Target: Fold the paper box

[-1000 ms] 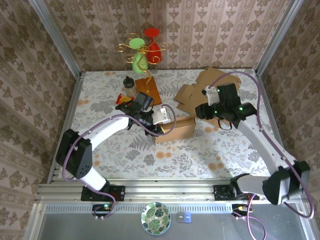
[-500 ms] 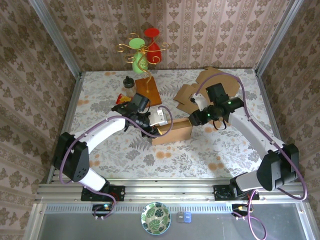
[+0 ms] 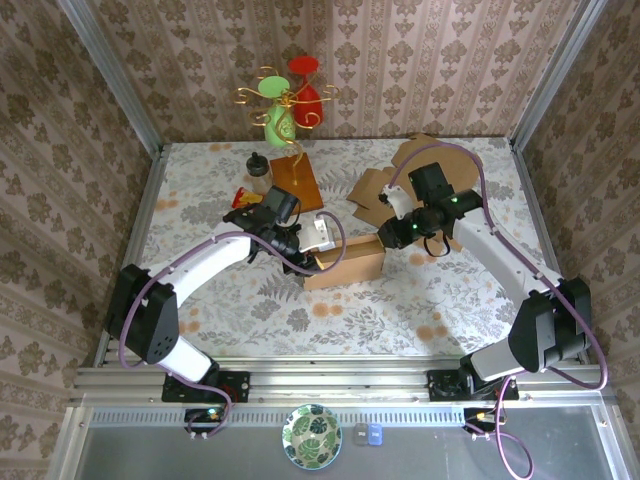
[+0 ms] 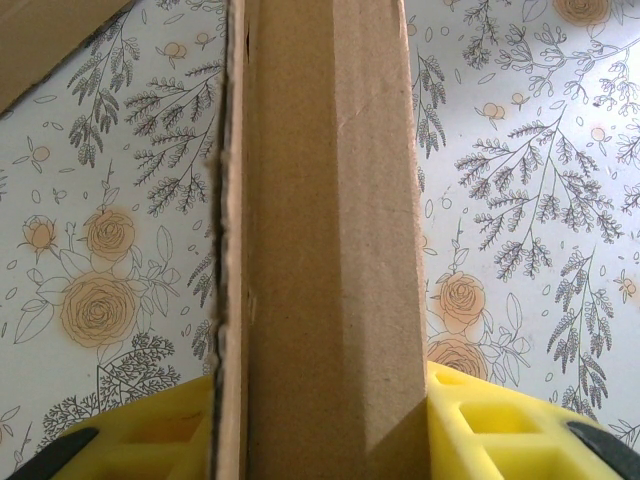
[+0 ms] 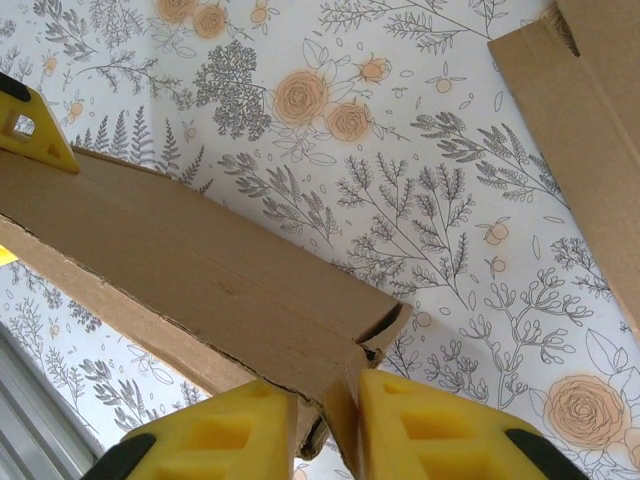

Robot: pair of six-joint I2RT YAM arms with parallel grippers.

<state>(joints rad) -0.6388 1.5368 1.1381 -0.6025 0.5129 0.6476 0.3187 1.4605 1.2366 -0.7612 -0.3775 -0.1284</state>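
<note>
A brown paper box (image 3: 345,262) sits near the middle of the worktop (image 3: 250,310), a little toward its near edge, held at both ends. The left gripper (image 3: 322,243) clamps the box's left end: its yellow pads (image 4: 500,435) press the outsides of the two long walls, the jaws partly apart to fit it. The right gripper (image 3: 388,236) pinches the right end, jaws nearly closed on a thin corner flap between its pads (image 5: 440,430). The box looks partly formed, with long walls raised and the top open; the end walls and any remaining flaps appear to need tucking. The worktop has a white floral covering. Loose flat cardboard pieces (image 3: 420,160) lie at the far right corner. A bottle (image 3: 259,172), a brown board (image 3: 298,183) and a red and green ornament stand (image 3: 285,105) sit along the far edge. Patterned wallpapered walls (image 3: 420,60) enclose the space.
</note>
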